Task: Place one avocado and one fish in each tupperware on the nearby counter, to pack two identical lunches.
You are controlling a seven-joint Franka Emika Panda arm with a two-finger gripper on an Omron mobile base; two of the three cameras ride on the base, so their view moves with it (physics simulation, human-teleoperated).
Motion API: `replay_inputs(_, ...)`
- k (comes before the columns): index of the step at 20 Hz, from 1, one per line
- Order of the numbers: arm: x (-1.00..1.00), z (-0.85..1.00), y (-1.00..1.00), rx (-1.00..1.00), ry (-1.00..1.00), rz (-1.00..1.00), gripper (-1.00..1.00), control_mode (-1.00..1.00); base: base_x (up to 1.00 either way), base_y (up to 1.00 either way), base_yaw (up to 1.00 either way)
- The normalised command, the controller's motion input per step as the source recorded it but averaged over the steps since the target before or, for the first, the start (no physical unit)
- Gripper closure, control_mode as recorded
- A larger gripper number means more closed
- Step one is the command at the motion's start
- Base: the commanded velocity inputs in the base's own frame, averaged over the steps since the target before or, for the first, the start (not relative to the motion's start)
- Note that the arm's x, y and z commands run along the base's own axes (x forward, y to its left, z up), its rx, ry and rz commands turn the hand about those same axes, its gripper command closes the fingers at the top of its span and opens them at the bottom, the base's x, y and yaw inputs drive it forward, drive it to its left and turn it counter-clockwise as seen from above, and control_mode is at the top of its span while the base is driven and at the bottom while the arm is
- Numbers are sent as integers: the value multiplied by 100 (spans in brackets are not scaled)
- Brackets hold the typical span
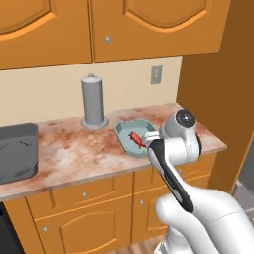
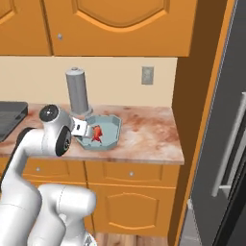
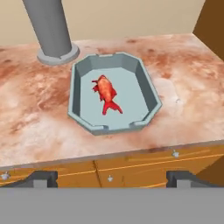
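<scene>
A red-orange fish (image 3: 106,92) lies alone in the pale blue-grey tupperware (image 3: 78,74) on the stone counter (image 3: 183,87). In the base views the same fish (image 1: 135,138) (image 2: 97,133) rests in that tray (image 1: 123,130) (image 2: 113,123). My gripper (image 3: 111,178) hovers open above the counter's front edge, just short of the tray, with nothing between its fingertips (image 3: 43,177). A dark grey tray (image 1: 17,151) (image 2: 9,117) sits far left on the counter. Both avocados and the grey fish are out of view.
An upright grey cylinder (image 1: 93,101) (image 2: 78,91) (image 3: 48,26) stands just behind the pale tray. An orange side panel (image 2: 192,96) ends the counter on the right, with the grey fridge (image 2: 233,144) beyond. Wall cabinets (image 1: 149,25) hang overhead.
</scene>
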Motion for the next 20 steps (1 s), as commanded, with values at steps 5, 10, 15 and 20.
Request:
replay_inputs(5,0,0,0,0,0,0,-100,100,-100,0,-6)
replay_inputs(10,0,0,0,0,0,0,-100,100,-100,-6,-11)
replay_inputs(15,0,0,0,0,0,0,-100,100,-100,-75,-28)
replay_inputs(20,0,0,0,0,0,0,-100,100,-61,-100,-47)
